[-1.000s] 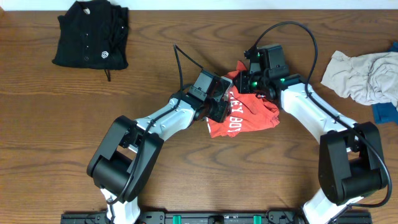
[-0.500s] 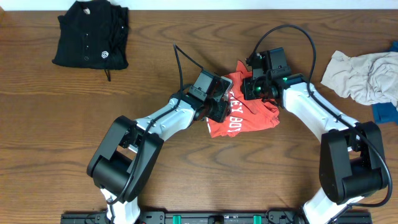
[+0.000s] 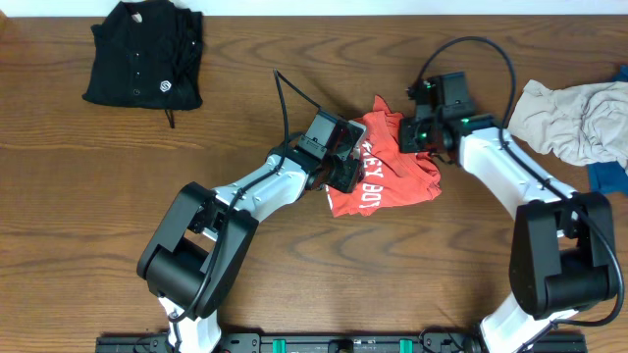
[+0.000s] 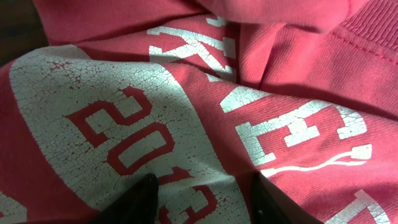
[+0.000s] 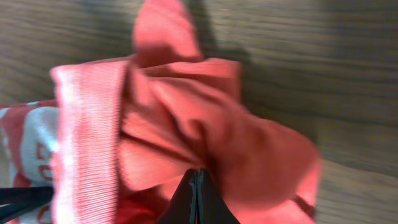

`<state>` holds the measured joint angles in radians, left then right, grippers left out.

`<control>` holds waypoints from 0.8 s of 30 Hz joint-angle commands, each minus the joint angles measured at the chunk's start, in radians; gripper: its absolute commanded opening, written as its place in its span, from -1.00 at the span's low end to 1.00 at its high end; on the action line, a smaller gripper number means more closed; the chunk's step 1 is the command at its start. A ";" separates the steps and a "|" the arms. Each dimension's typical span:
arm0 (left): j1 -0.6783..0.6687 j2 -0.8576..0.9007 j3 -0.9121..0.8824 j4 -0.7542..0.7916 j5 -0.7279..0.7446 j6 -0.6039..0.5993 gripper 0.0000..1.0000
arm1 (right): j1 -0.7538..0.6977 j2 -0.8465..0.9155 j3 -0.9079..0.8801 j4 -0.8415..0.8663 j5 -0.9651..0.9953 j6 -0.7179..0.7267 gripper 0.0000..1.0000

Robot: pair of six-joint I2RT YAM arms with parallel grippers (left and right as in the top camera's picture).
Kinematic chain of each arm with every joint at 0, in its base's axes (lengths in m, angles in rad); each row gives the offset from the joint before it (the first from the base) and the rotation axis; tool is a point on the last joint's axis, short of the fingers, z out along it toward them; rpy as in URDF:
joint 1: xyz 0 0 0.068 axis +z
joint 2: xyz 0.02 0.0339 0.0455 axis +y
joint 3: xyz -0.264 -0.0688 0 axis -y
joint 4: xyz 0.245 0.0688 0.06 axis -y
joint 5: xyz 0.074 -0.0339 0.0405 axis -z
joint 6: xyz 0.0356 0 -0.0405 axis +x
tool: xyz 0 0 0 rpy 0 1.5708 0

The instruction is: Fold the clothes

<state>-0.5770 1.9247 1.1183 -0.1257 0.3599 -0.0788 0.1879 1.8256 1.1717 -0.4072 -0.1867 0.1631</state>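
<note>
The black buttoned fabric shirt (image 3: 144, 54) lies on the brown wooden table (image 3: 78, 196), well to the left of the left hand (image 4: 205, 200) and beyond it. The left hand is spread. Its fingertips (image 4: 140, 199) rest on the red-orange fabric T-shirt with white printed lettering (image 3: 397, 181), which lies crumpled between the two hands. The right hand (image 5: 196, 186) is pressed together, empty, just above the T-shirt's right part. To the right of the right hand, apart from it, lie a crumpled pale grey fabric garment (image 3: 569, 120) and, just beside that, a blue fabric piece (image 3: 606, 176).
</note>
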 commanded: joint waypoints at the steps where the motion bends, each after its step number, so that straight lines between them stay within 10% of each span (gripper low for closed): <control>1: 0.003 0.017 0.004 -0.003 -0.013 -0.005 -0.02 | -0.025 0.000 0.005 -0.003 -0.083 -0.035 -0.98; 6: 0.003 0.017 0.004 -0.003 -0.013 -0.005 -0.02 | -0.024 -0.011 0.015 0.002 -0.214 -0.113 -0.35; 11: 0.003 0.017 0.004 -0.004 -0.013 -0.005 -0.02 | -0.024 -0.079 0.026 -0.005 -0.225 -0.174 -0.16; 24: 0.003 0.017 0.004 -0.003 -0.013 -0.001 -0.03 | -0.003 -0.159 0.025 -0.126 -0.311 -0.342 -0.22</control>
<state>-0.5770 1.9247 1.1183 -0.1261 0.3595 -0.0788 0.1661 1.6569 1.1862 -0.5198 -0.4648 -0.0898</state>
